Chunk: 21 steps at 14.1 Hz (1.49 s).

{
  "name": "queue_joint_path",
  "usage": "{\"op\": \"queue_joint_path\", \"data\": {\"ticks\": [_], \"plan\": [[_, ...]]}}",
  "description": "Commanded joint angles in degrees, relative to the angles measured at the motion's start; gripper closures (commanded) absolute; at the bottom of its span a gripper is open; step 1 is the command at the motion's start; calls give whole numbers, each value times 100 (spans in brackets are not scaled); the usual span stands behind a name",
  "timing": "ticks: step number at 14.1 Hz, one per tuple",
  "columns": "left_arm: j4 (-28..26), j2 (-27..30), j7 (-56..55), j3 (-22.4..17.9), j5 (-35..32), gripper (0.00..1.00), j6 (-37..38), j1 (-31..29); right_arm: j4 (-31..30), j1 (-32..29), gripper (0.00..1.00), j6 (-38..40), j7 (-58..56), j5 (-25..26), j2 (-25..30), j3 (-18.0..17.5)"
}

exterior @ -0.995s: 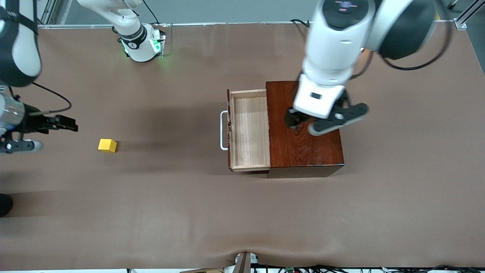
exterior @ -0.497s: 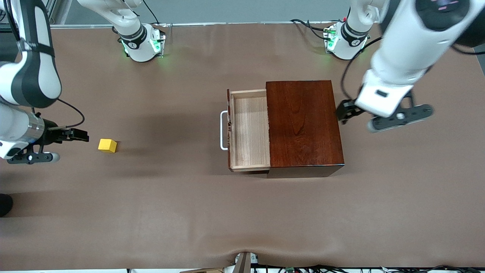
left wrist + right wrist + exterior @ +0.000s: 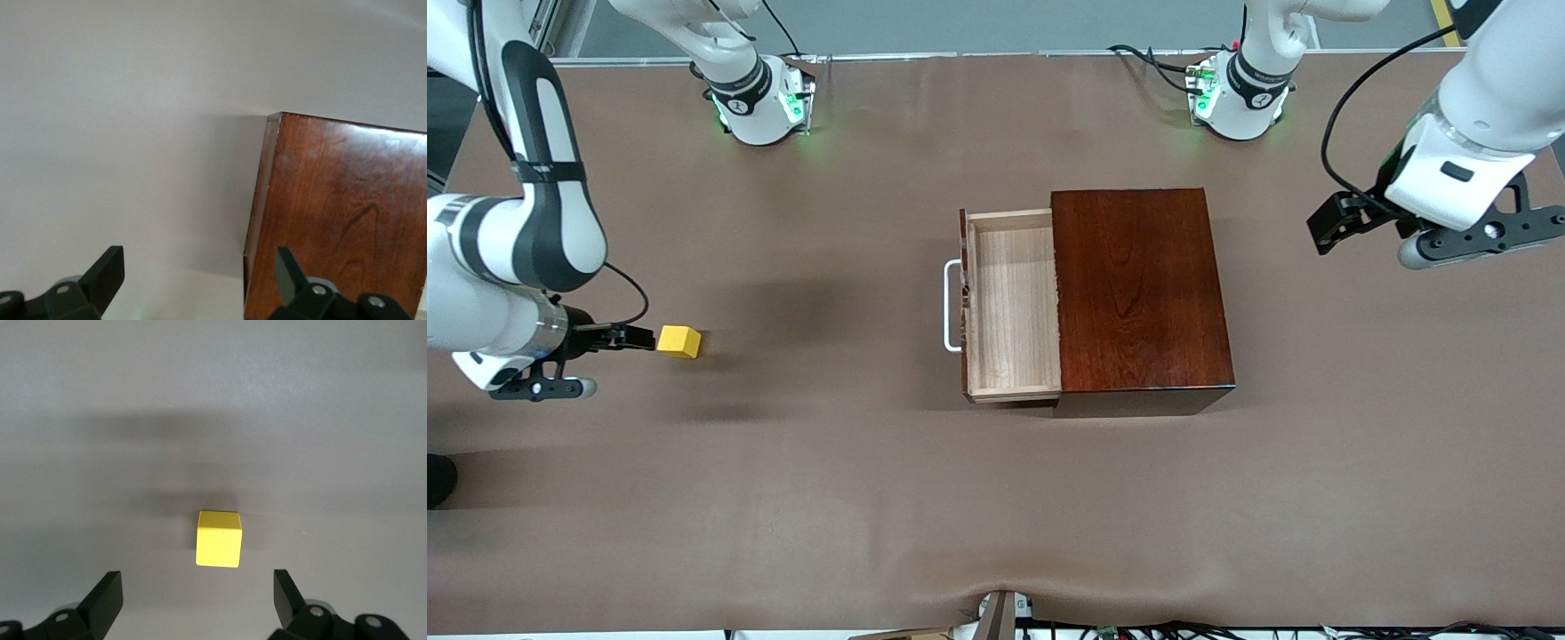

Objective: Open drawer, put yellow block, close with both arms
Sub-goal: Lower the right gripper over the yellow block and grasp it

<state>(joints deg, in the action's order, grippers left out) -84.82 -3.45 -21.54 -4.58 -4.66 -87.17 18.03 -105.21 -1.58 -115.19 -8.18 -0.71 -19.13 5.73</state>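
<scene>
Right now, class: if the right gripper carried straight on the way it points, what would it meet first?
Most likely the yellow block, lined up between the open right gripper fingers; height above the table is unclear.

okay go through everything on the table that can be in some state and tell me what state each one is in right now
drawer: pulled open, tray bare inside.
yellow block: resting on the table, not gripped, outside the drawer.
right gripper: open, low beside the yellow block, fingers not around it.
left gripper: open, holding nothing, up over the table toward the left arm's end, clear of the wooden box.
</scene>
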Motion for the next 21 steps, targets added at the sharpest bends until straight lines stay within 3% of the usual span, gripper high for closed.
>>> {"op": "queue_joint_path", "data": {"ticks": [1,6,12,21], "plan": [[-167,134,517,106,53,0,-72,-387,-438,-97,0,-406,71,10,111,-72],[-184,152,1679,914,150,0,-89,-1441,-1011,-193,0,-1339,-8,10,-64,-72],[-307,406,2224,941,168,0,-98,-1662,-1072,-457,0,-1647,-113,-87,-477,-89],[-176,302,2251,915,168,0,-63,-1662,-1572,-360,0,-2164,-122,-289,-487,-98]]}}
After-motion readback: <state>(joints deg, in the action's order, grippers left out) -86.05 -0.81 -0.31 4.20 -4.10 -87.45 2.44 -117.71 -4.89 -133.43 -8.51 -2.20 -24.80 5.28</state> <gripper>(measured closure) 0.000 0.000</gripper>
